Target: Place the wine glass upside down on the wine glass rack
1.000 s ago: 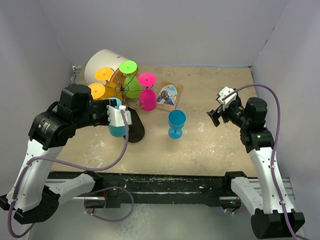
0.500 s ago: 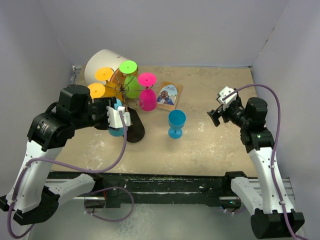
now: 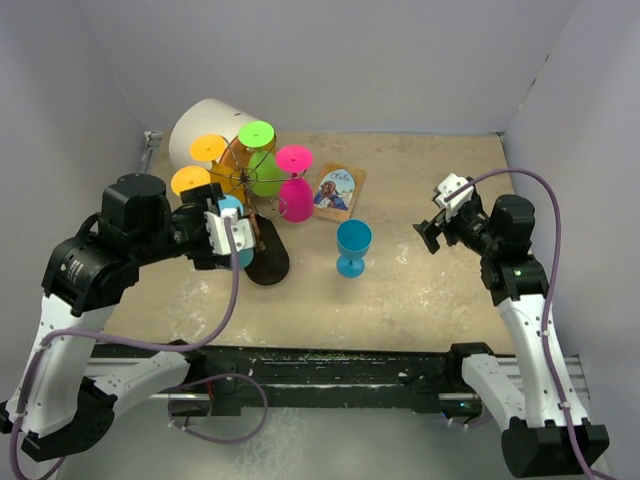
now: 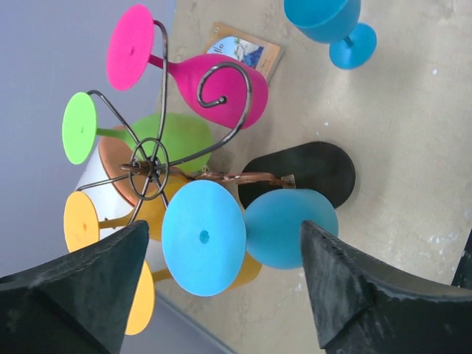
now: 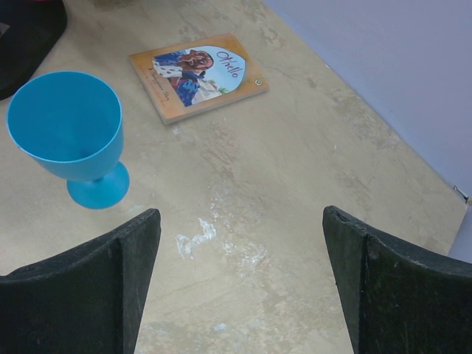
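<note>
The wire wine glass rack (image 3: pixel 241 181) stands on its black oval base (image 3: pixel 270 262), back left. A blue wine glass (image 3: pixel 232 213) hangs upside down on one of its arms, foot (image 4: pixel 203 237) toward the camera and bowl (image 4: pixel 291 227) behind. My left gripper (image 3: pixel 222 238) is open. Its fingers (image 4: pixel 81 284) stand on either side of that glass without touching it. A second blue wine glass (image 3: pixel 353 247) stands upright on the table and also shows in the right wrist view (image 5: pixel 66 129). My right gripper (image 3: pixel 431 233) hangs open and empty to the right of it.
Pink (image 3: pixel 295 198), green (image 3: pixel 264 172) and yellow (image 3: pixel 193 181) glasses hang on the rack. A white cylinder with an orange inside (image 3: pixel 205 125) lies behind it. A small book (image 3: pixel 338 190) lies flat behind the upright glass. Grey walls close in the table on three sides.
My left gripper carried the blue glass up to the rack, then opened there. The glass now hangs on the rack arm. The right arm has not moved.
</note>
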`<state>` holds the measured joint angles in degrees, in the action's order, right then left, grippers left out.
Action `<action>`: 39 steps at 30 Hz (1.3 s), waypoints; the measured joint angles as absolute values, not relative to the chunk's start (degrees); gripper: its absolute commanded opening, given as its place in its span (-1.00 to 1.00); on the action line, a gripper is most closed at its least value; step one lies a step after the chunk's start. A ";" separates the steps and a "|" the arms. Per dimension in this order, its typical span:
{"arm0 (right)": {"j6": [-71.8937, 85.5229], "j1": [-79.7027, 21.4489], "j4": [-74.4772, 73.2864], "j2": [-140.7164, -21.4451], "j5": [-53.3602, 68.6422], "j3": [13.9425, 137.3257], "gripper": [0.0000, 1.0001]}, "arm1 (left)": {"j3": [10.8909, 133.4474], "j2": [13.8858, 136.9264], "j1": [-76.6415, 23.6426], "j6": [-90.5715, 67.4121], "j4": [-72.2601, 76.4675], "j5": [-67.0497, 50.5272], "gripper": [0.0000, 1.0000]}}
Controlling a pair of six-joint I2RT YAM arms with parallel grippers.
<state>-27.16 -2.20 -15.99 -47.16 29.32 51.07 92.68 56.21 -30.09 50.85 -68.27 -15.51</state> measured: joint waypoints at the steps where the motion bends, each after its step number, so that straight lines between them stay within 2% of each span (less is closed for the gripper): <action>1: -27.18 -2.20 -15.99 -47.16 29.32 51.07 0.86 | 92.77 55.99 -30.09 49.65 -67.55 -15.55 0.88; 3: -27.14 -2.17 -16.10 -47.16 29.50 51.07 0.86 | 92.77 55.61 -30.09 47.29 -65.98 -15.42 0.99; 11: -27.62 -2.17 -17.32 -47.62 31.86 51.94 0.79 | 93.45 54.83 -28.67 36.60 -59.35 -12.40 0.98; 21: -31.70 -2.96 -23.51 -54.52 35.77 58.83 0.76 | 95.85 53.95 -24.32 28.32 -49.30 3.18 0.98; 27: -31.44 -9.58 -24.10 -59.09 35.03 60.82 0.72 | 96.09 53.01 -21.50 26.96 -45.45 9.41 0.98; 31: -29.93 -15.57 -24.25 -63.57 33.32 61.78 0.64 | 93.78 50.76 -19.55 27.03 -44.18 9.89 0.98; 39: -26.02 -20.71 -24.62 -73.23 30.11 68.42 0.53 | 91.85 47.88 -17.10 27.03 -43.09 9.80 0.98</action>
